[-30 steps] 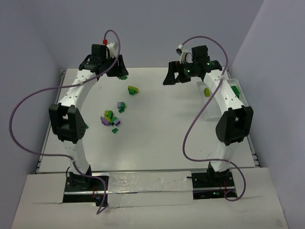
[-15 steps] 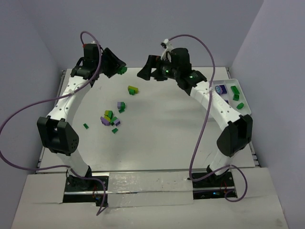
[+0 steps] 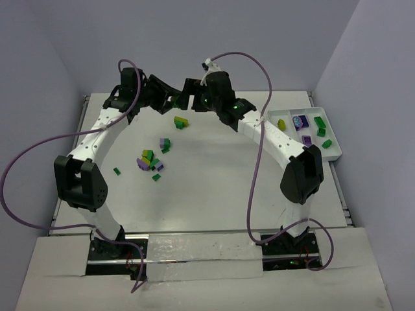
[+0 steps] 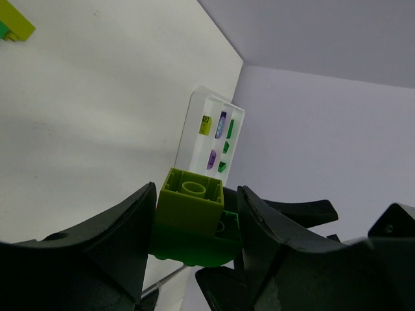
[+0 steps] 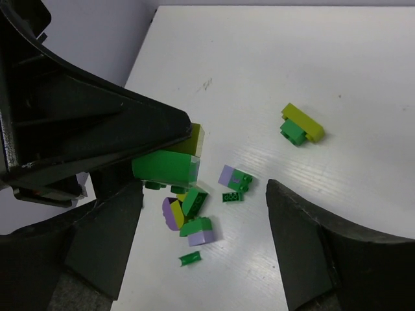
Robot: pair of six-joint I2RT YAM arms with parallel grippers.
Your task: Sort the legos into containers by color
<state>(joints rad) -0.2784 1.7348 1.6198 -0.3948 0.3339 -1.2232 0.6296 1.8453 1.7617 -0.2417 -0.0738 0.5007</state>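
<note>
From above, we see the left end effector [image 3: 170,102] just beside the right end effector [image 3: 183,98] over the worktop [image 3: 220,188]. Loose legos [image 3: 150,162] lie mid-left, others in the container [image 3: 334,153] at far right.
Left wrist: its jaws clamp a yellow-green-on-green brick stack [image 4: 193,217].
Right wrist: its jaws gape apart, holding nothing.

**LEGO AND TRAY COUNT**

Trays: one white tray [image 4: 214,102], at the right edge of the table [image 3: 220,188].

Legos [image 3: 299,121] in the tray: six.
- one yellow-green brick [image 4: 205,124]
- two purple bricks [image 4: 212,159]
- three dark green bricks [image 4: 229,127]

Clamped in the left gripper [image 4: 196,194]: one stack [image 4: 188,234] of two, yellow-green over dark green.

Loose on the table:
- one yellow-green-on-green pair [image 3: 181,121] towards the far edge
- two single dark green pieces [image 3: 117,171]
- two mixed clusters [image 3: 149,161] left of centre, whose piece counts cannot be read
</note>
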